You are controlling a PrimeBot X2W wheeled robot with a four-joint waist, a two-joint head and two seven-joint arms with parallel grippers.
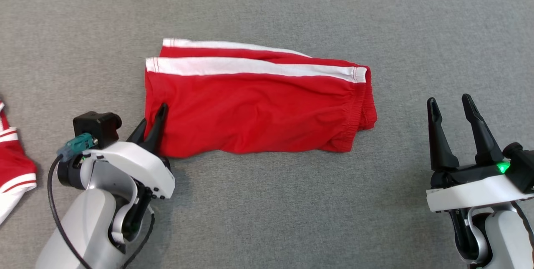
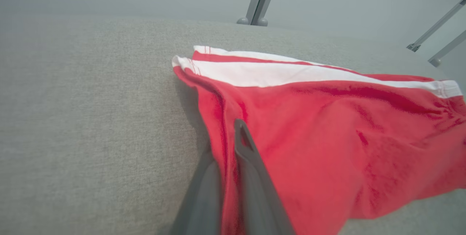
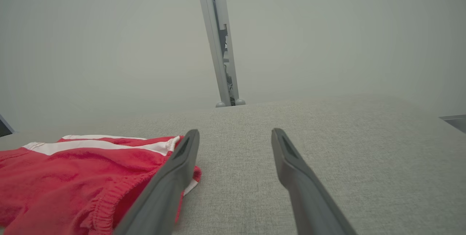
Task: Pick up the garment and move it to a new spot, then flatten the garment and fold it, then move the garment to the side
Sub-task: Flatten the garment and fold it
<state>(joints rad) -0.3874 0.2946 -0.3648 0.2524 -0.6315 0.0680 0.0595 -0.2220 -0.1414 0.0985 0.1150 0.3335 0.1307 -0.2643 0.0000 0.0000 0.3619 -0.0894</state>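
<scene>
So the red shorts (image 1: 258,110) are lying folded over on the grey fabric-covered tabletop (image 1: 292,210), roughly mid-frame in the head view, with the long side running left to right. The white side stripes sit along the far edge, the elastic waistband is bunched up at the right end and the leg hems are at the left end. The near edge is kinda wavy and rumpled, not a crisp fold.

The left gripper (image 1: 152,119) is down at the left end of the shorts, close to the near corner, and its jaws are pinched tight on the fabric there. The left wrist view shows it best: one dark finger (image 2: 251,155) lies on top of the red cloth and the other runs underneath the hem, with a fold of cloth squeezed between them.

The right gripper (image 1: 449,100) sits off to the right, well apart from the waistband, with its jaws spread wide and nothing in them. Its fingers point away from the robot. In the right wrist view there's just bare grey cloth between the two fingers, and the waistband end of the shorts shows at the lower left of that view.

There's also a second red-and-white garment (image 1: 12,164) at the far left edge of the head view, cut off by the frame and well apart from the shorts. A metal post (image 3: 218,45) stands past the far edge of the tabletop
</scene>
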